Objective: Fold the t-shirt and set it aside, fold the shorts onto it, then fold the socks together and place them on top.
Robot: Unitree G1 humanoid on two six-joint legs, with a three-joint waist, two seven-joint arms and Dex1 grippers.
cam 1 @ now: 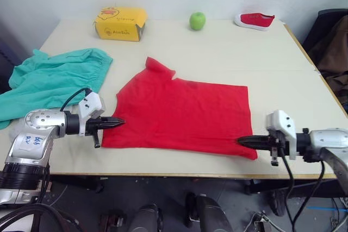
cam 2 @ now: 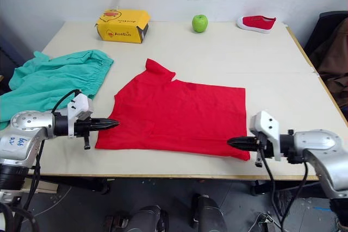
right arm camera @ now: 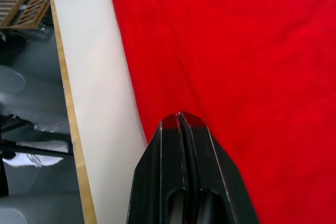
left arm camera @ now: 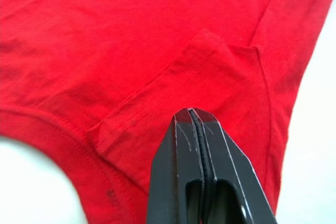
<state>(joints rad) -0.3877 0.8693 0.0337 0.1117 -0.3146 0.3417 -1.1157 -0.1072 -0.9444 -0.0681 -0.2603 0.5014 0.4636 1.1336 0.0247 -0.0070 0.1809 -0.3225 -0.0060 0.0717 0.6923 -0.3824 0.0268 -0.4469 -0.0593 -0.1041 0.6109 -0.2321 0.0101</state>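
One tabletop (cam 1: 228, 63), pale cream, wooden edge along the near side.

One t-shirt (cam 1: 185, 115), bright red, lying flat at the middle of the tabletop toward the near edge; one sleeve sticks up toward the far side, and a folded sleeve hem shows in the left wrist view.

One pair of shorts (cam 1: 51, 80), teal, gathered waistband, bunched on the left part of the tabletop and hanging partly over its left edge; just apart from the t-shirt.

Two grippers. Left gripper (cam 1: 118, 121): black fingers (left arm camera: 184, 145) pressed together, tips at the t-shirt's near left edge, over the red cloth in the left wrist view; whether any cloth is pinched between them cannot be told. Right gripper (cam 1: 241, 141): fingers likewise pressed together, tips at the t-shirt's near right corner, close to the tabletop's front edge; whether they pinch cloth cannot be told.

One yellow box (cam 1: 120, 23), printed, at the far left of the tabletop.

One green apple (cam 1: 197, 20), far side, near the middle.

One small red shoe (cam 1: 254, 20), white sole, far right.

One dark garment (cam 1: 331, 47) on a chair beyond the tabletop's right edge.
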